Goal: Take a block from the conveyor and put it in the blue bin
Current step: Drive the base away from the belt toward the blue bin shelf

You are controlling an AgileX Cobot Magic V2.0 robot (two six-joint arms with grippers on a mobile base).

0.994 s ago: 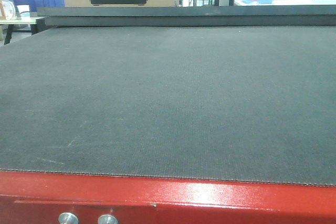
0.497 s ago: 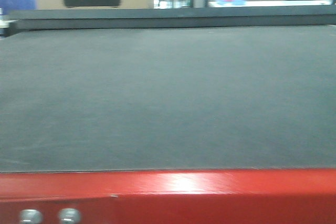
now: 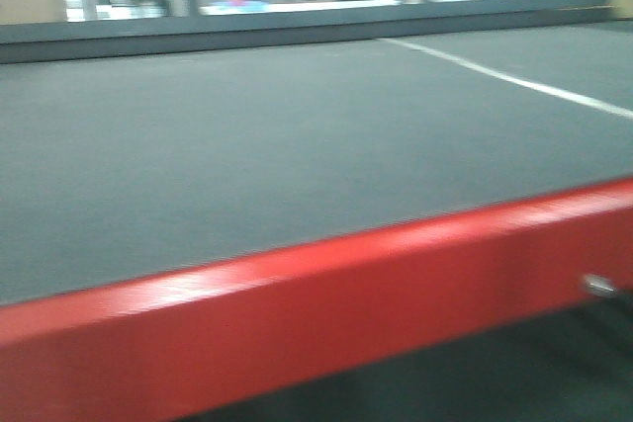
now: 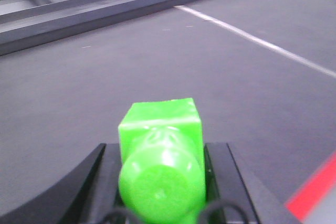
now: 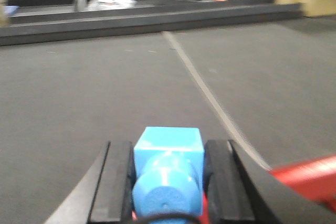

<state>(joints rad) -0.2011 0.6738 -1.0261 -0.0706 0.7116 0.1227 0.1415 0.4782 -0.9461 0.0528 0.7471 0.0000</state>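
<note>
In the right wrist view, the bright blue block sits between the black fingers of my right gripper, which is shut on it above the conveyor. My left gripper is shut on a bright green block over the dark grey belt. The front view shows only the wide belt and its glossy red frame; neither gripper appears there. The blue bin is out of view.
A white line crosses the belt at the right, also visible as the white line and the pale line. A raised dark rail borders the belt's far side. Blurred shelves and tables stand beyond it.
The front view has swung: the background slid left, the red frame now runs slanted, and a white line on the belt has come into sight. The image is blurred by motion.
</note>
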